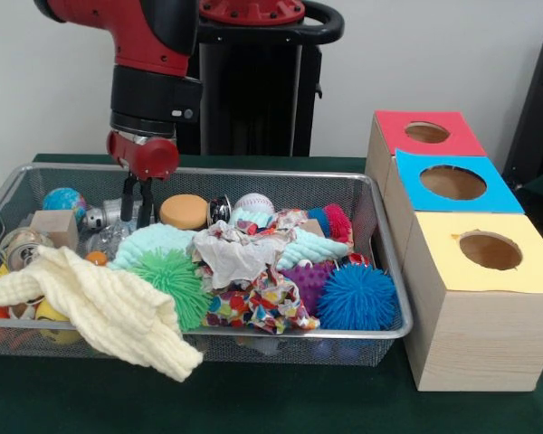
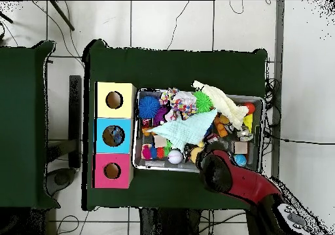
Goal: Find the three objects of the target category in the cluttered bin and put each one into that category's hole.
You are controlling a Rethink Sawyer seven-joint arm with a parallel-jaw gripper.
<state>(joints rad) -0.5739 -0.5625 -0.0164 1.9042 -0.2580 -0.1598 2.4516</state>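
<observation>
Front view: toy-crammed wire bin (image 1: 391,262), three holed boxes (image 1: 475,312).

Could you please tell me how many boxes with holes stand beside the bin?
3, in a row: the yellow-topped box nearest the camera, the blue-topped box in the middle, and the red-topped box farthest back.

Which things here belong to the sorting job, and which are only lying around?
Job: wire bin; red-topped box, blue-topped box and yellow-topped box, each with a hole; gripper.

Clutter: cream knitted cloth, green spiky ball, blue spiky ball, baseball.
</observation>
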